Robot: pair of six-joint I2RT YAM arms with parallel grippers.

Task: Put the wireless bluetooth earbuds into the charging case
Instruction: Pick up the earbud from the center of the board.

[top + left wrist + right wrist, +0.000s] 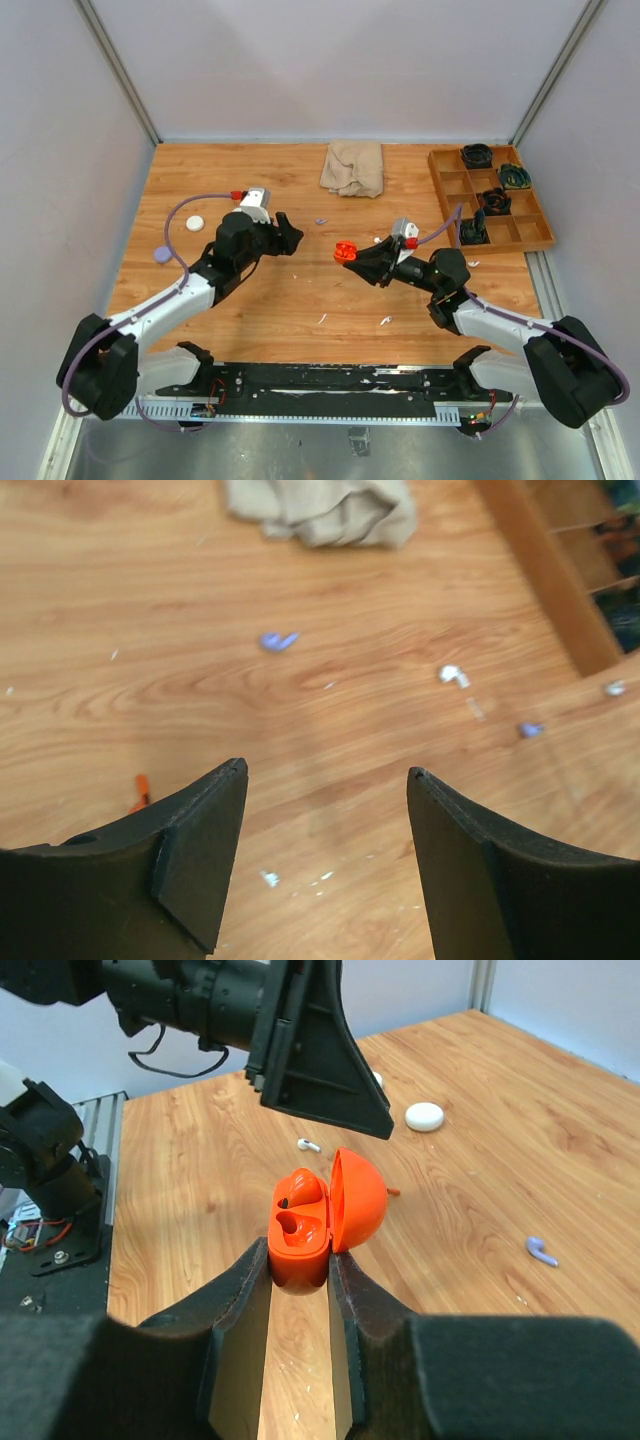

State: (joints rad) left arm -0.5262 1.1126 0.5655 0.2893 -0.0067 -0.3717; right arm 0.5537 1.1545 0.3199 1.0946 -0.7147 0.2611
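Above the table (300,290), right claw (298,1260) grasping open orange charging case (302,1228), left claw (328,772) released

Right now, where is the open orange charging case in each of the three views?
Top external: orange charging case at centre, held by the right gripper.
Left wrist: not in it.
Right wrist: centre, lid open, between the fingers.
Shared landmark: purple earbud, in all three.

No text, label, brand or number can be read in any of the 3 views. The orange case (300,1235) looks plain on its shown faces; the top view may be too coarse for small print.
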